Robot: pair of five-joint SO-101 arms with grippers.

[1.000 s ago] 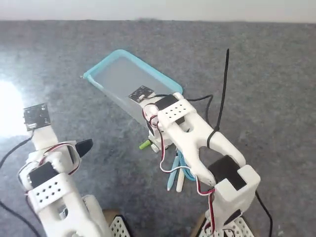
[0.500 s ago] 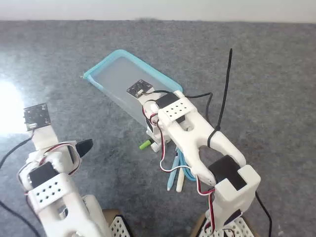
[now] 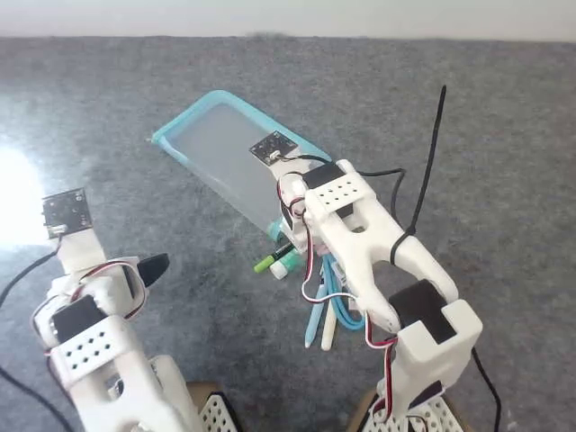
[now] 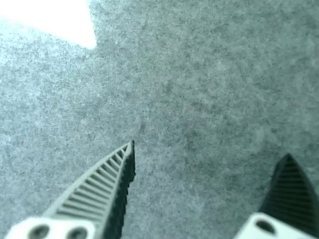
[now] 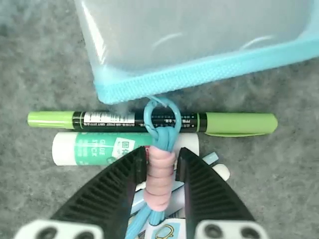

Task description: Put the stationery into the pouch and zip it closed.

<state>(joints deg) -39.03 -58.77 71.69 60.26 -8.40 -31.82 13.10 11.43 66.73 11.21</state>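
Grey table (image 3: pixel 504 108) under pouch (image 3: pixel 216 148), pale wall (image 3: pixel 288 16)

Pouch (image 3: pixel 216 153): overhead plus right-wrist close-up

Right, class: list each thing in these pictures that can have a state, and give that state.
left claw: open, above the table.
right claw: shut on the zip pull.
pouch: lying flat, looks empty.
green marker: capped, lying outside the pouch.
glue stick: lying beside the marker, outside.
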